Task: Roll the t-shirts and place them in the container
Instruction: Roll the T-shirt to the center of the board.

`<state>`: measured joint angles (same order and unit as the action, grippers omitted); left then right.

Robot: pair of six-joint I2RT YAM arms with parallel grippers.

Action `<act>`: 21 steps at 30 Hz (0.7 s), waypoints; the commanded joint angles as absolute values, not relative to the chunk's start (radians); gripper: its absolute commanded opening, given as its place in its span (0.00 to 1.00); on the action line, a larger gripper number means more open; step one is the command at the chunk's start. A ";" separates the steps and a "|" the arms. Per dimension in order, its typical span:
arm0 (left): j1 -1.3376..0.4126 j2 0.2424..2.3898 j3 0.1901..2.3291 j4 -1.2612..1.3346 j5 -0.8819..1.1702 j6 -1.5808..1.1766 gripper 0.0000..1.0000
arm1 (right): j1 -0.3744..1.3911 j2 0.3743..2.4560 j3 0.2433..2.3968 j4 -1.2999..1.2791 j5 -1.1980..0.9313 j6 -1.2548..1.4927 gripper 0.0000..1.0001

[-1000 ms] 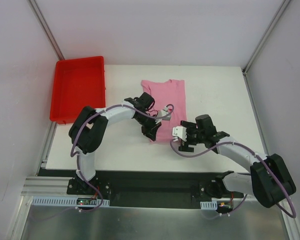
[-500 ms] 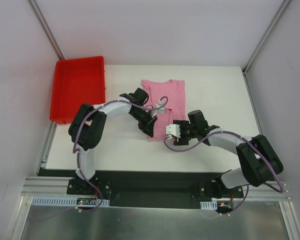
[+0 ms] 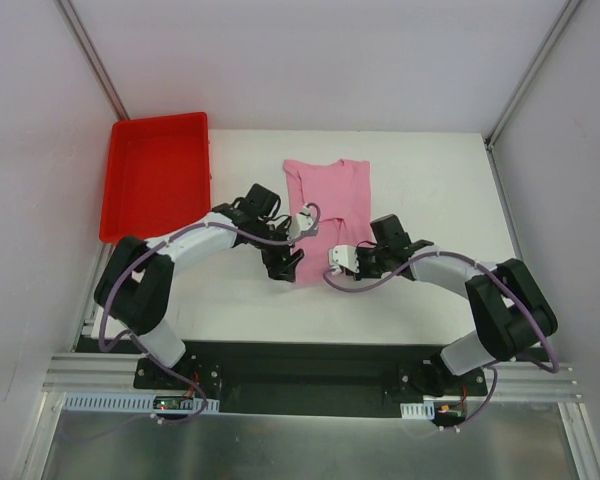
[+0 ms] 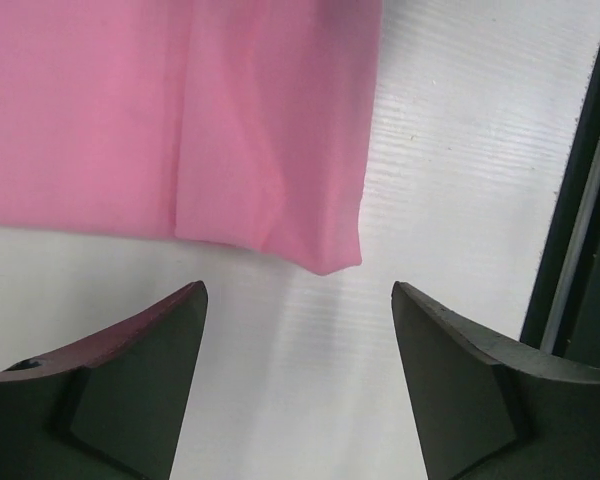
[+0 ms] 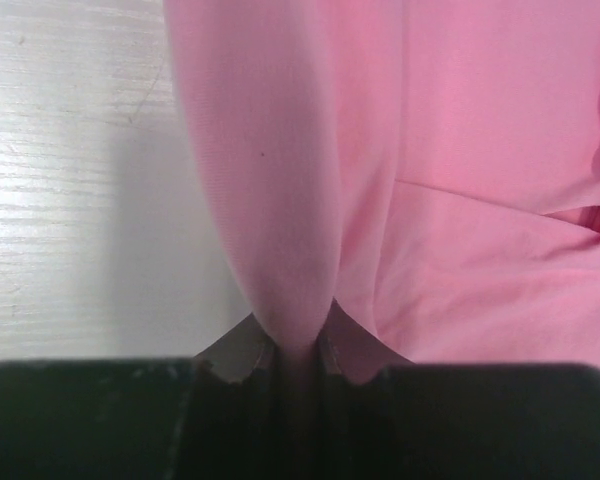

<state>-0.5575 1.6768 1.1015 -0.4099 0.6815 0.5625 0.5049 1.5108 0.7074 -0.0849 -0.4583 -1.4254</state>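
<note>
**Q:** Position of the garment?

**A:** Plain light-pink cotton short-sleeved t-shirt [image 3: 330, 195], laid flat near the middle of the white tabletop [image 3: 430, 180]. Collar end far, hem end nearest the arm bases. Apparently folded in to a narrow strip. Lay well apart from the red rectangular plastic tray [image 3: 155, 185] at the far left corner.

**Q:** State of the two claws?

**A:** Right gripper [image 5: 298, 345] closed on a raised ridge of the pink cloth at the right side of the hem. Fabric seen pinched between the jaws in the right wrist view. Left gripper [image 4: 300, 300] spread wide, with nothing between its dark fingers [image 4: 130, 370]. Stood just short of the left hem corner, not touching it.

**Q:** Step in hand?

**A:** Judged to be the very start of the roll. Hem grasped on one side only, and no turn of cloth yet formed. Most of the task therefore reckoned as outstanding.

**Q:** Requirement of the next move?

**A:** Called, in all likelihood, for the open jaws to advance onto the free corner and close there, level with the pinch already made. Called then for both ends of the hem to be lifted slightly and carried over toward the collar together. Soft cotton, so apt to sag between two holds. Expected a skewed, loose roll from any uneven grip or unequal travel.
</note>
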 commanded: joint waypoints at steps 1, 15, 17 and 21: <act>-0.615 1.582 0.996 -0.177 0.568 0.600 0.74 | 0.508 1.531 0.762 -0.164 -0.480 -1.408 0.13; -0.813 1.474 0.726 0.211 0.292 0.704 0.73 | 0.503 1.597 0.854 -0.244 -0.469 -1.321 0.12; -0.831 1.494 0.721 0.250 0.261 0.719 0.73 | 0.502 1.601 0.857 -0.252 -0.471 -1.327 0.12; -0.851 1.538 0.733 0.301 0.239 0.726 0.72 | 0.502 1.603 0.859 -0.255 -0.472 -1.330 0.11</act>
